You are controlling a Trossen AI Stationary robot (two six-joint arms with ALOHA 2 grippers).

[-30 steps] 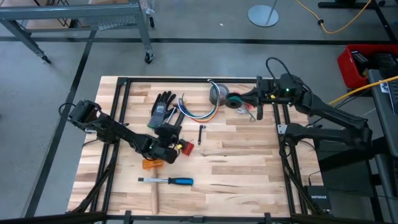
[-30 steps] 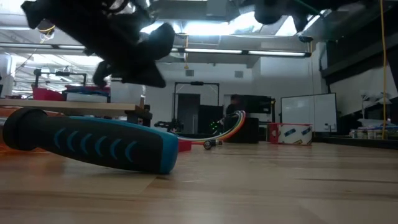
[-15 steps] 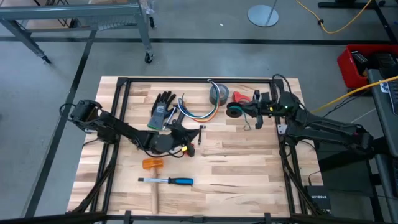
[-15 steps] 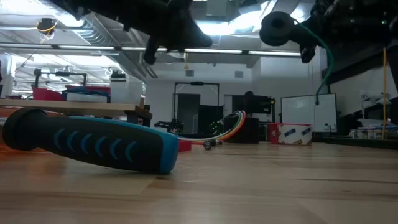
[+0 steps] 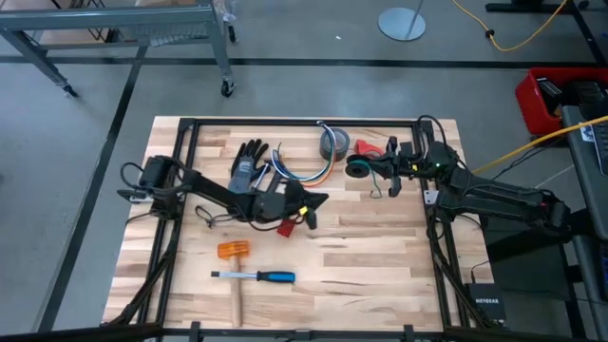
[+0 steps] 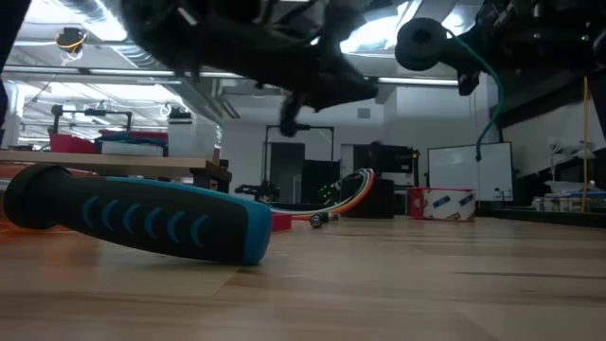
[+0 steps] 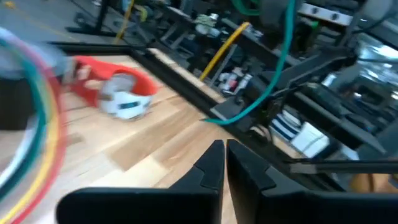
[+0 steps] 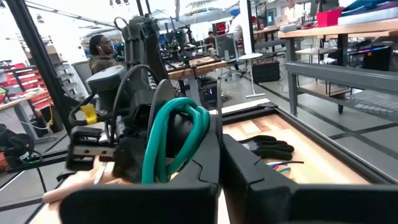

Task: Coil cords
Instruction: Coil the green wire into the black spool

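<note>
A bundle of blue, orange, white and green cords lies curved on the table beside a black glove. In the left wrist view the bundle is a blur. A thin black cord lies at mid-table, partly under my left gripper, which is shut and points level toward the table's right edge. It holds nothing. My right gripper is at the far right, shut on a green cord and well above the table. My right gripper pinches a loop of the green cord between its two fingers. The fingers are level and come from the table's right. The loop lies around a dark round part. The cord is clear of the table, and its loose end hangs slack below.
A grey tape roll and a small red tape ring are at the far middle. A red piece, an orange-headed mallet and a blue-handled tool lie on the near left. The near right is bare wood.
My left gripper has swung from beside the glove toward the table's right edge, rising a little and turning level. My right gripper came down and toward the near edge from the tape roll with the green cord, then kept still.
</note>
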